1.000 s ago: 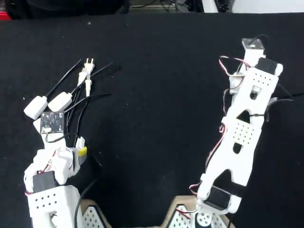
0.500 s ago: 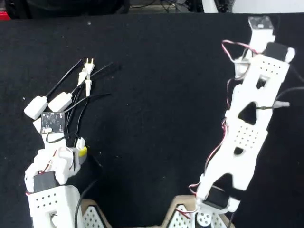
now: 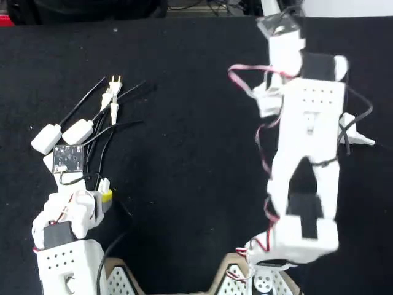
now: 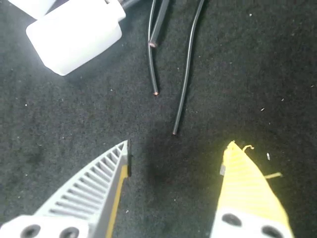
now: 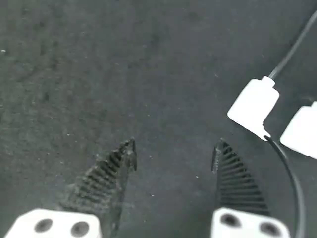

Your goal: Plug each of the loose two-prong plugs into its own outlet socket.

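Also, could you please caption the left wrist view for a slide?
Open left gripper above black table, near loose wires and white socket.

High view overlooks the table point(image 3: 196, 92); close wrist views face it, the left sharing a white block point(image 4: 74, 37).

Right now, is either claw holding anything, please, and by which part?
Nothing is held: the left claw and the right claw both stand open and empty.

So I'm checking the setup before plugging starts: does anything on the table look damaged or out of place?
Yes. Thin black cables ahead of the open left gripper end in cut, free tips, some showing bare copper. The plugs and two of the white sockets lie in one tangled bunch with their cables crossing.
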{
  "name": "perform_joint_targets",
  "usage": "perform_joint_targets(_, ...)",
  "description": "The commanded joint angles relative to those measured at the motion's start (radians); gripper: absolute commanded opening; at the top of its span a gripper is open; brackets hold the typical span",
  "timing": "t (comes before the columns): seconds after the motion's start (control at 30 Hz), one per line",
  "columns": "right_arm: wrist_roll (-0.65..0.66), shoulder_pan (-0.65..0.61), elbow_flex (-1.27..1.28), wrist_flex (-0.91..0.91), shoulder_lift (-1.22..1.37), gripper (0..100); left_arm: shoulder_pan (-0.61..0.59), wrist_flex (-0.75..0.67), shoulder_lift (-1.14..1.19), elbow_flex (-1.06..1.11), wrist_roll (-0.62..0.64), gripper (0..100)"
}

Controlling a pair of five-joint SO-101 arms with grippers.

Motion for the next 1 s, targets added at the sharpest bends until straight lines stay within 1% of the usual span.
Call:
perform_joint_targets(0.0,-0.017,-0.058,0.257,-0.14,-0.194,23.0,0.001,-0.014,-0.008,-0.005,0.009,30)
perform_joint_targets(0.1,-0.072,-0.13,0.506,-0.25,-0.321,23.0,0.001,-0.014,-0.008,-0.005,0.009,30)
perform_joint_targets(0.2,-0.091,-0.224,0.746,-0.387,-0.446,23.0,0.001,-0.014,-0.008,-0.005,0.009,30)
perform_joint_targets(0.3,-0.094,-0.338,0.98,-0.546,-0.562,23.0,0.001,-0.014,-0.008,-0.005,0.009,30)
perform_joint_targets(0.4,-0.152,-0.454,1.204,-0.736,-0.661,23.0,0.001,-0.014,-0.008,-0.005,0.009,30)
perform_joint_targets(0.5,-0.167,-0.534,1.382,-0.899,-0.739,23.0,0.001,-0.012,-0.008,-0.005,0.009,30)
perform_joint_targets(0.57,-0.169,-0.563,1.468,-0.971,-0.786,23.0,-0.001,-0.008,-0.008,-0.004,0.008,30)
perform_joint_targets(0.73,-0.169,-0.56,1.606,-1.108,-0.855,23.0,-0.002,-0.012,-0.008,-0.004,0.005,30)
perform_joint_targets(0.9,-0.169,-0.563,1.641,-1.114,-0.86,23.0,-0.004,-0.017,-0.008,-0.018,0.005,30)
perform_joint_targets(0.97,-0.169,-0.568,1.656,-1.145,-0.855,23.0,-0.008,-0.029,-0.008,-0.048,0.002,30)
